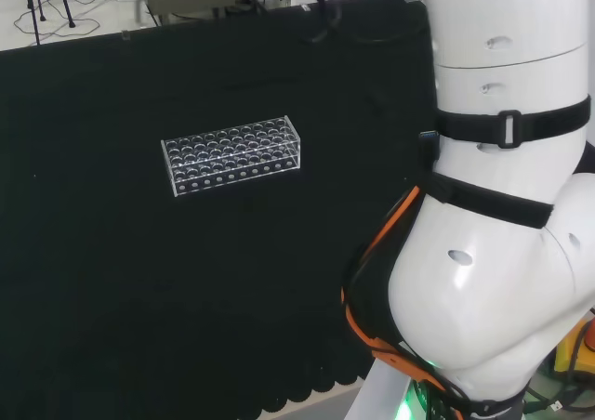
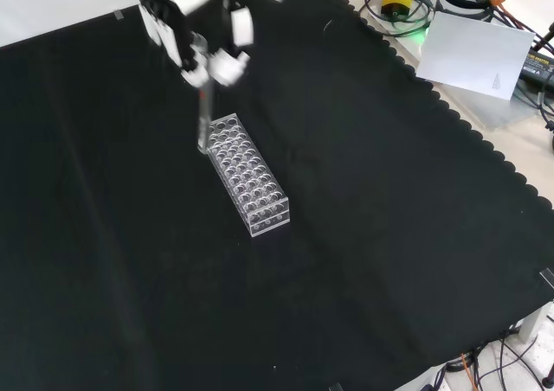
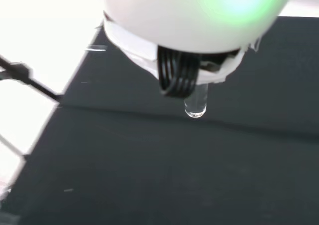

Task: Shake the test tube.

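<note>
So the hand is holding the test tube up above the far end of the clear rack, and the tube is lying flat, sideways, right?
Not quite. The hand does hold the test tube by the far end of the clear rack, but the front view shows the tube hanging roughly upright, its closed end pointing down, not lying sideways.

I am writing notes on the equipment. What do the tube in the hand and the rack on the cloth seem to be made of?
Test tube: clear and glossy, glass or plastic; the dark cloth shows through it. Which of the two, the look leaves open.
Rack: clear, hard plastic by its look, with shiny edges and rows of holes.
</note>
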